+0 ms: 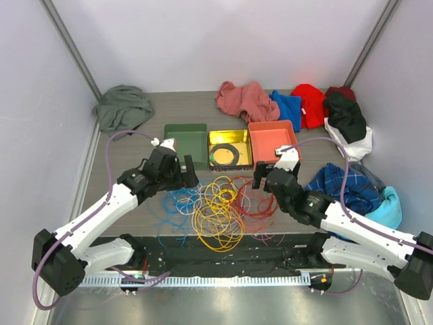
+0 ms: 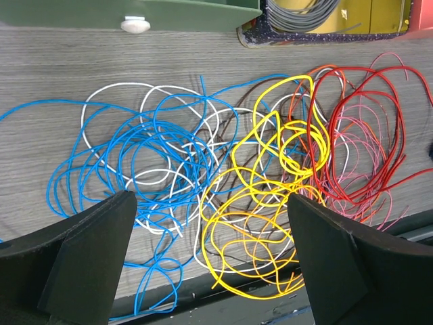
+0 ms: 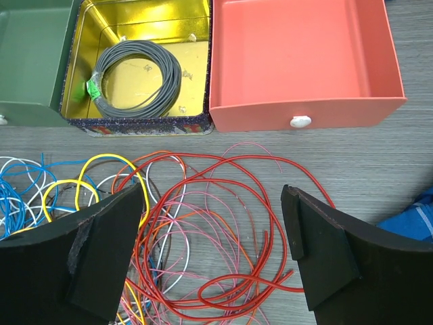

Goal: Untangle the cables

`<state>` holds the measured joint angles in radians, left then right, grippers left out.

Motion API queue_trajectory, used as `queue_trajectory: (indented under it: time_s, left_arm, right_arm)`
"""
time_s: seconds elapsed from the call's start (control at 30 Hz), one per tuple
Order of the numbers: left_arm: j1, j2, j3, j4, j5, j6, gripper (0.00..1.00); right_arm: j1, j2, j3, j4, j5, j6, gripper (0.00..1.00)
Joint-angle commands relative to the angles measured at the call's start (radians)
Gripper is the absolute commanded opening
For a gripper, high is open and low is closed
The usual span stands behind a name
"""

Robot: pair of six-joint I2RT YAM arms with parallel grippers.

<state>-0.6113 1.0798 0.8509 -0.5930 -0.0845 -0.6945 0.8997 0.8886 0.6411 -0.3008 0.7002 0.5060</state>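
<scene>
The cables (image 1: 218, 210) lie in a loose heap on the desk (image 1: 203, 108) just beyond the arm bases, midway between the two arms. Blue loops spread to the left with white ones through them. Yellow and orange coils sit in the centre, and a dark brown strand threads across them. Red and thin pink loops fan out to the right. The colours overlap where the groups meet, though whether they are truly knotted or only laid over each other is hard to tell.

The left end effector (image 2: 211, 203) hangs over the blue and yellow part, fingers spread wide, gripping nothing. The right end effector (image 3: 213, 193) hangs over the red loops, also spread wide and empty.

Just past the heap stand three containers in a row: a green box (image 1: 186, 139), a yellow tin (image 1: 230, 137) holding a grey coiled ring (image 3: 135, 78), and an orange-red box (image 3: 352, 112).

Farther back and to the right, clothes lie about: a grey-green cloth (image 1: 123, 107) at the left rear, a pink garment (image 1: 247, 100), a blue one (image 1: 289, 108), a red one (image 1: 310, 101), a black one (image 1: 346, 116) and, nearer on the right, a plaid blue piece (image 1: 342, 186).
</scene>
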Motion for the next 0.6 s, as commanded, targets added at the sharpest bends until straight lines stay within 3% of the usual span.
queue_trajectory:
  time_s: [0.0, 0.3, 0.57]
  left_arm:
    - [-0.019, 0.008, -0.001, 0.051, 0.026, 0.03, 1.0]
    - [-0.128, 0.104, 0.036, 0.059, -0.007, 0.038, 0.97]
    - [-0.208, 0.269, 0.088, 0.068, -0.08, 0.026, 0.88]
  right_arm:
    - [0.001, -0.022, 0.0, 0.012, 0.018, 0.031, 0.91]
    - [0.001, -0.031, -0.02, 0.014, 0.019, 0.037, 0.91]
    - [0.001, -0.063, -0.043, -0.003, 0.022, 0.052, 0.9]
